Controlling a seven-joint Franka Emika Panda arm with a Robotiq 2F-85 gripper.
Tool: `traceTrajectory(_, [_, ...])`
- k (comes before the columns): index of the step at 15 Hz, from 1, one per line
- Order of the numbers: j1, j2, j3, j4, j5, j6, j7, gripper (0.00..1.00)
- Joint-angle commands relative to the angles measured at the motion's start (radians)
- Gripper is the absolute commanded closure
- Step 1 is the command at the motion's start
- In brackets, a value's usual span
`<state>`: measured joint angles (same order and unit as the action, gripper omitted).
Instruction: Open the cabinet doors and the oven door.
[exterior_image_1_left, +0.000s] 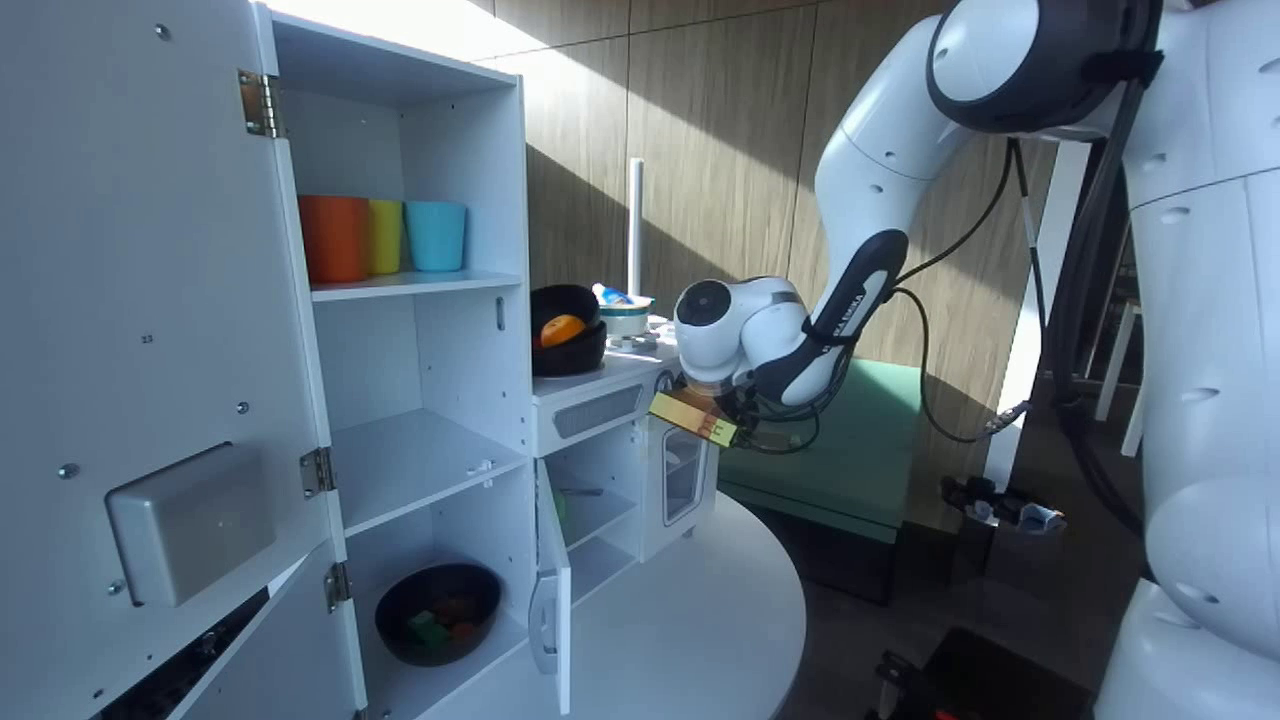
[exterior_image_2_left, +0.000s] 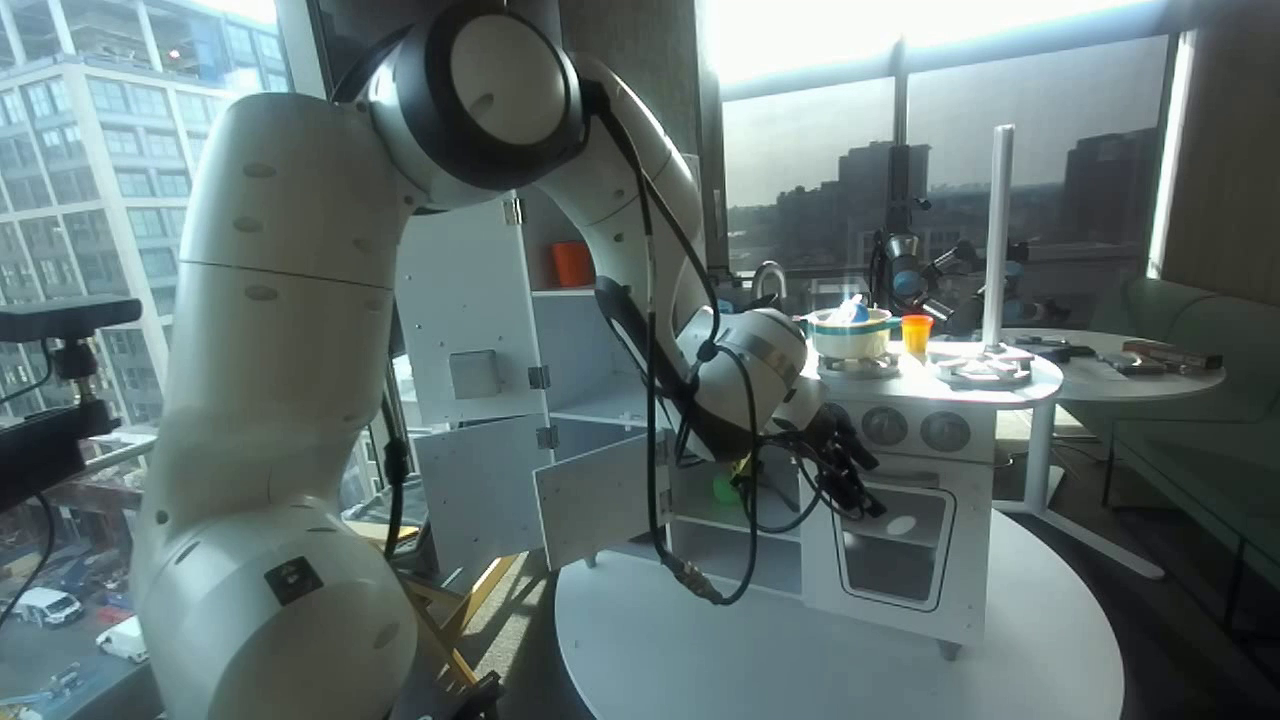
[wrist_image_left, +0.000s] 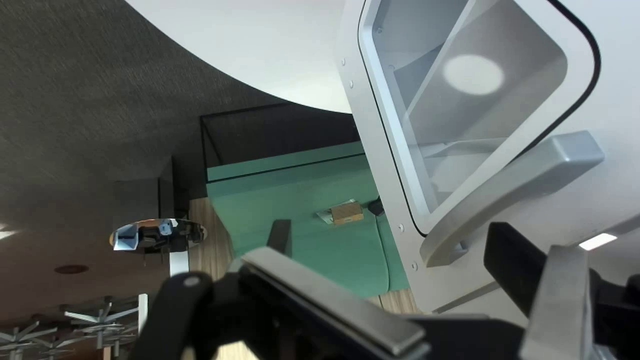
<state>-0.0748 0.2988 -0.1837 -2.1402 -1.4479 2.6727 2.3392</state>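
While the oven door (exterior_image_2_left: 895, 550) looks shut in its short white stove (exterior_image_1_left: 650, 490) on the round bench (exterior_image_1_left: 700, 610), the pincer (wrist_image_left: 395, 242) hangs near the grey handle (wrist_image_left: 500, 192), fingers (wrist_image_left: 334, 300) apart; beyond, the upper cabinet door (exterior_image_1_left: 160, 300) and the lower cabinet door (exterior_image_1_left: 290, 650) stand swung open.

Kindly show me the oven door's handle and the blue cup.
Oven door's handle (wrist_image_left: 505, 191), in the wrist view: middle of its bar.
Blue cup (exterior_image_1_left: 435, 238), in an exterior view: its outer side wall.
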Motion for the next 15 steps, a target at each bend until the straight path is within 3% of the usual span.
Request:
traceTrajectory(1, [-0.014,0.044,-0.001,0.061,-0.016,0.06,0.016,0.0])
traceTrajectory(9, [-0.055,0.094,-0.01,0.117,-0.249,0.236,0.187,0.0])
traceTrajectory(15, [-0.087,0.091,0.0,0.072,-0.175,0.294,0.112,0.0])
